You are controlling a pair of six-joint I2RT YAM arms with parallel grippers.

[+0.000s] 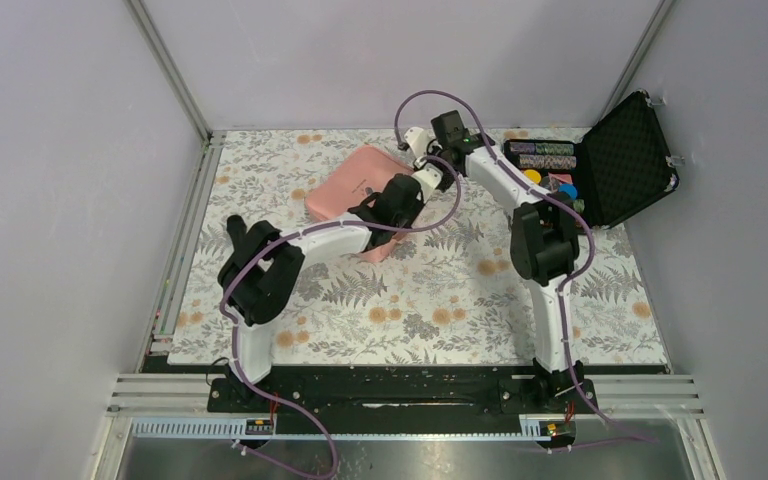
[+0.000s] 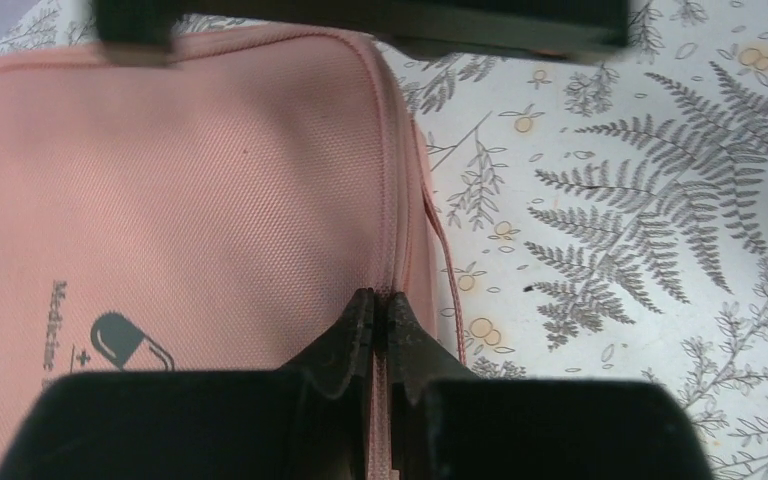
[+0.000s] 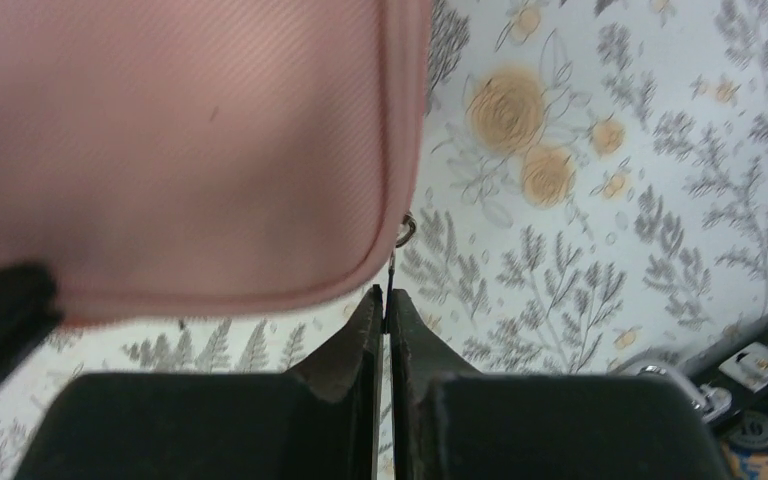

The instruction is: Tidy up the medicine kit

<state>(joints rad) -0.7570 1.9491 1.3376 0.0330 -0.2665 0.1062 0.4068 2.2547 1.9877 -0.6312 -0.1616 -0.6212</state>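
Note:
The pink medicine kit [image 1: 345, 185] lies zipped shut on the floral cloth, logo side up. In the left wrist view the kit [image 2: 210, 200] fills the left half, and my left gripper [image 2: 382, 298] is shut on its zipper seam along the right edge. From above, the left gripper [image 1: 388, 208] sits over the kit's near right side. My right gripper [image 3: 387, 292] is shut on the thin metal zipper pull [image 3: 392, 270] hanging just off the kit's rounded corner [image 3: 180, 150]. From above, the right gripper [image 1: 422, 172] is at the kit's far right corner.
An open black foam-lined case [image 1: 620, 160] holding colourful chips [image 1: 545, 155] stands at the back right, close to the right arm. One chip [image 3: 760, 445] shows at the lower right of the right wrist view. Grey walls enclose the cloth on three sides.

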